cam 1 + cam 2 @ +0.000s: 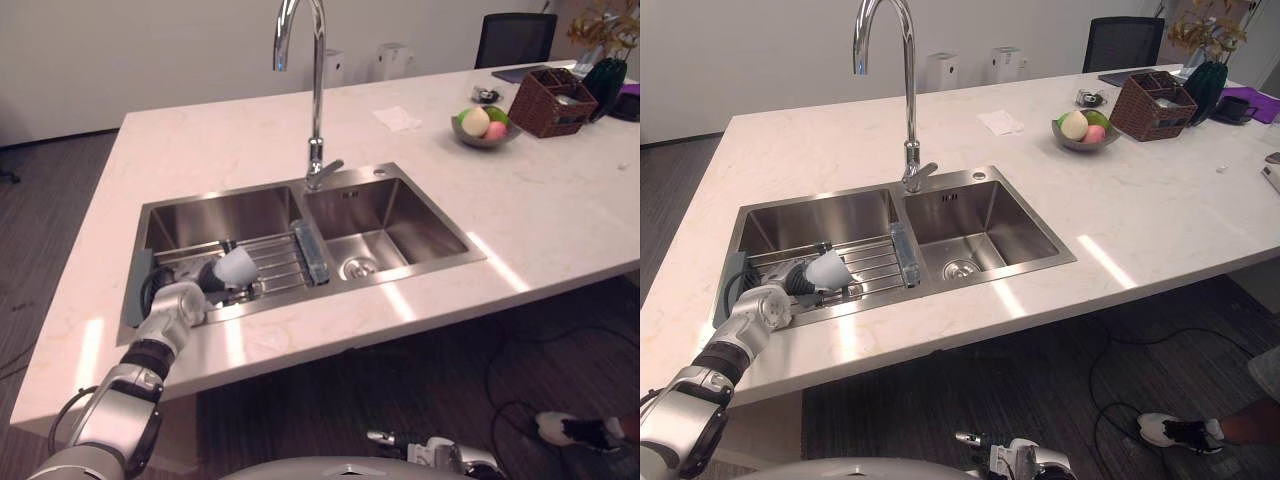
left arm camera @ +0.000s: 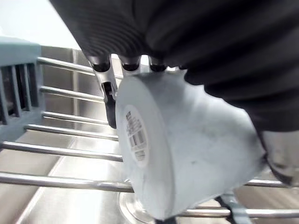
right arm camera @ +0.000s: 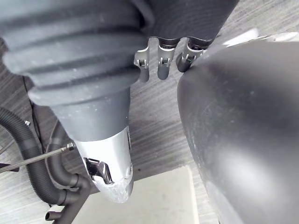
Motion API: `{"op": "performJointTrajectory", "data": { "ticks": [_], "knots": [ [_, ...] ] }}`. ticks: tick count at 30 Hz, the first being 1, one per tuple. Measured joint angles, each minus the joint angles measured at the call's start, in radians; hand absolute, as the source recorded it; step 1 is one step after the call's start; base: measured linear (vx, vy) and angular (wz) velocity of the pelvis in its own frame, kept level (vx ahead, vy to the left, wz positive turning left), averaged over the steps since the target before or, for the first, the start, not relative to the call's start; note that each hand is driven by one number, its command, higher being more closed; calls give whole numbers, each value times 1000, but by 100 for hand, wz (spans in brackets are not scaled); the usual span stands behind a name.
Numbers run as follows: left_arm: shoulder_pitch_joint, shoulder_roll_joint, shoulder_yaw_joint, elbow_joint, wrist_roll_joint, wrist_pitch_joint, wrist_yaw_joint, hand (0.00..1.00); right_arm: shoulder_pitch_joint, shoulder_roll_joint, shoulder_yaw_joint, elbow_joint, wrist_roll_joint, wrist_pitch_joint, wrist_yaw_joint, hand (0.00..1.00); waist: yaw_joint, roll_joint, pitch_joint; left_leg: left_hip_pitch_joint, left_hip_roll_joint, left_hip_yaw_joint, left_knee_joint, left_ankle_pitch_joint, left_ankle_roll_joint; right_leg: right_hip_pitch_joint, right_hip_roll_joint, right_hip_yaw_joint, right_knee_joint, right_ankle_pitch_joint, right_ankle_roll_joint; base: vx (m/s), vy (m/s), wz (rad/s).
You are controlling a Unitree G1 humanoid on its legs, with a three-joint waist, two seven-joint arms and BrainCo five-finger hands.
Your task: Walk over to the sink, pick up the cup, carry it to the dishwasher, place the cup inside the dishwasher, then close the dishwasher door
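we're at the pick-up step: left hand, lower left of the head views, is down in the left basin of the sink with fingers wrapped behind the white cup and thumb on its near side, so it's a grasp on the cup. cup sits tilted over the wire rack, labelled base facing the wrist camera, mouth pointing away toward the frame's centre. we can't tell whether it's clear of the rack bars or resting on them; its lower edge overlaps a bar in the wrist view. next move, as we read it: lift straight up past the sink rim and the counter edge, keep clear of the faucet at upper centre, then turn away to carry. grip looks sideways on a smooth wall, so slip is the risk. right hand hangs low at the bottom edge, fingers loose, holding nothing. hidden: the cup's mouth and inside, most of the fingertips behind it. where the dishwasher stands we can't tell.
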Motion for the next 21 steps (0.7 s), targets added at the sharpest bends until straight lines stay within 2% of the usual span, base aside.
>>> {"op": "performJointTrajectory", "data": {
  "ticks": [5, 9, 13, 16, 19, 21],
  "knots": [
    [31, -2, 1, -73, -223, -17, -12, 100, 15, 4, -1, 1, 0, -23, 7, 0, 1, 0, 0, -1, -2, -7, 0, -1, 0, 6, -2, -8, -6, 0, 0, 0, 0, 4],
    [64, -5, 11, -144, -416, -20, -20, 100, 24, 14, -4, 0, 1, -38, 7, 0, 2, -14, 9, -2, -8, -25, 0, -1, 0, 17, -6, -32, -8, -1, 1, -1, -15, 11],
    [106, -7, 20, -203, -518, -22, -19, 100, 30, 18, -32, 0, 1, -41, 7, 0, 6, -14, 12, -2, -15, -27, 0, -4, 1, 20, -14, -36, -10, -4, 6, 4, -18, 5],
    [116, -22, 76, -239, -615, -33, -9, 100, 45, 21, -38, -1, 2, -52, 7, 0, 20, -18, 15, -2, -16, -30, 0, -5, 2, 22, -16, -45, -10, -4, 6, -2, -25, 4],
    [148, -26, 154, -365, -728, -64, 25, 100, 54, 22, -40, -1, 3, -61, 6, 0, 30, -21, 18, -4, -16, -40, 0, -5, 2, 24, -16, -67, -9, -5, 7, -21, -42, 9],
    [162, -41, 204, -455, -767, -90, 55, 100, 62, 21, -42, -1, 13, -71, 3, 0, 41, -21, 18, -8, -16, -50, 0, -4, 3, 25, -17, -78, -9, -5, 7, -21, -37, 13]
  ]
}}
